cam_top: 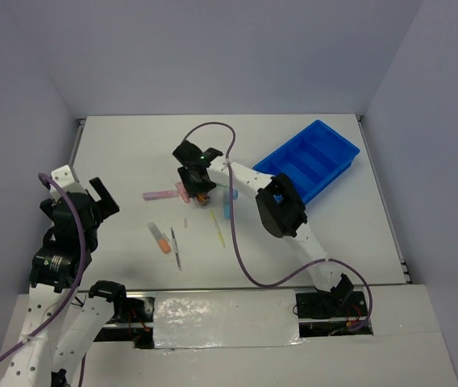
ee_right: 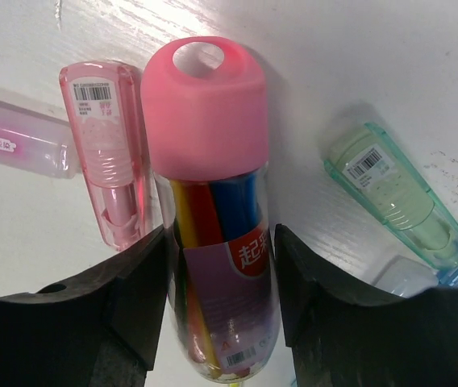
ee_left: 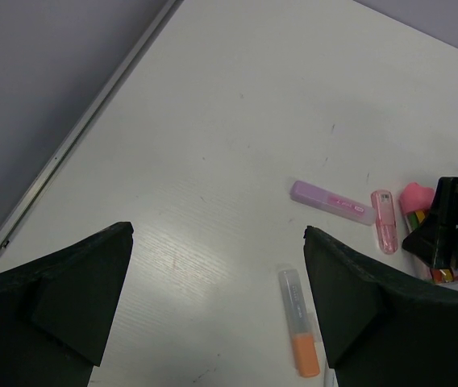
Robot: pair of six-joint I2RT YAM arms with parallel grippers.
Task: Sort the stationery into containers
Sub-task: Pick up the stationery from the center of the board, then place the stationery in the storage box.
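The right wrist view shows the right end effector [ee_right: 221,242] clenched on a pink-capped tube [ee_right: 217,161] of coloured pens, between a pink highlighter [ee_right: 108,153] and a green highlighter [ee_right: 394,201] on the table [ee_right: 358,64]. The top view alone shows the blue tray [cam_top: 338,165], well apart. There the tube is mostly hidden. The left end effector [ee_left: 217,234] is released, holding nothing.

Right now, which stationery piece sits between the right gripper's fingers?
The pink-capped tube of coloured pens, hugged by the right gripper; the pink marker and green marker lie outside its fingers.
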